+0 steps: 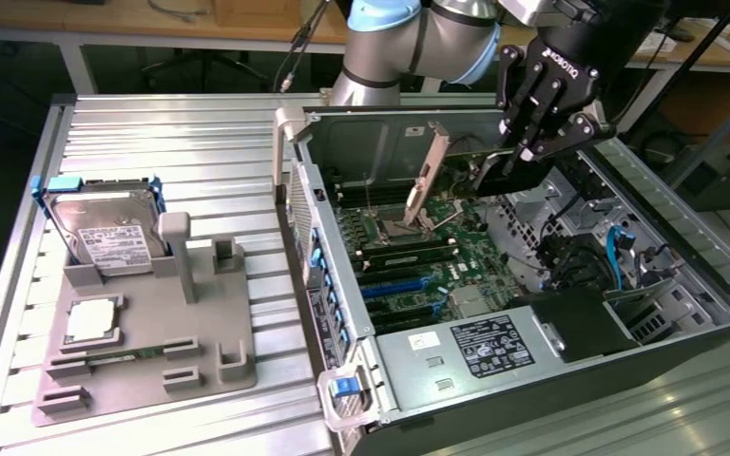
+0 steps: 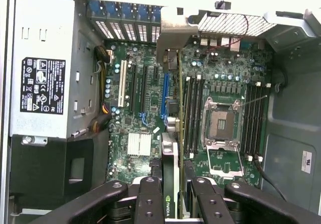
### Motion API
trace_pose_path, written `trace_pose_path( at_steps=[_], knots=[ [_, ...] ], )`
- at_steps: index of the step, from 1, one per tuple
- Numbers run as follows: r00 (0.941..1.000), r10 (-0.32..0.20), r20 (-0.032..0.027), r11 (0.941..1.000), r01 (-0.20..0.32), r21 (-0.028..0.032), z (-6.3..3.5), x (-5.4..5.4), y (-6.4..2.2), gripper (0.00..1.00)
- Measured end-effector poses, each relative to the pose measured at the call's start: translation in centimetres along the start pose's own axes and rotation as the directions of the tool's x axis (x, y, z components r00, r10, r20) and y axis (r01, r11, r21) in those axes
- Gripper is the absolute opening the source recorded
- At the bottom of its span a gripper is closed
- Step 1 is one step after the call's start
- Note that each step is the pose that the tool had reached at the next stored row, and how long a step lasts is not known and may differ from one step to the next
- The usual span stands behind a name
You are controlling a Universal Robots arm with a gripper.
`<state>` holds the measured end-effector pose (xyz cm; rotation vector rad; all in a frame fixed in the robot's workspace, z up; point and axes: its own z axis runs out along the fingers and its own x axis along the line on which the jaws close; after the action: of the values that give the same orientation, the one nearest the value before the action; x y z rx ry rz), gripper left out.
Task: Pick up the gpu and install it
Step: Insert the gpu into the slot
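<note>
My gripper (image 1: 527, 152) is shut on the gpu (image 1: 467, 169), a thin green card with a black cooler. It hangs edge-down inside the open computer case (image 1: 327, 285), above the motherboard (image 1: 422, 261). Its silver bracket (image 1: 436, 157) points toward the case's rear wall. In the wrist view the gpu (image 2: 173, 133) shows edge-on between my black fingers (image 2: 149, 201), and my gripper (image 2: 173, 206) clamps its near end. The card runs close alongside a blue expansion slot (image 2: 164, 96), and its bracket (image 2: 173, 38) is still held high, short of the rear slot openings.
The CPU socket (image 2: 220, 123) and memory slots (image 2: 193, 113) lie beside the card. The power supply (image 1: 492, 347) fills the case's near end. At the exterior view's left, a grey fixture (image 1: 213, 361) holds a silver hard drive (image 1: 111, 242) and a square CPU chip (image 1: 92, 321).
</note>
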<state>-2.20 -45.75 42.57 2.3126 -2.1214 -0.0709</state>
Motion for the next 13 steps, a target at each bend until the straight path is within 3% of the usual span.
trace_pose_path(
  at_steps=[13],
  knots=[
    [1.0000,0.000,0.0000,1.0000,0.000,0.0007,0.11,-0.1,1.43,0.27]
  ],
)
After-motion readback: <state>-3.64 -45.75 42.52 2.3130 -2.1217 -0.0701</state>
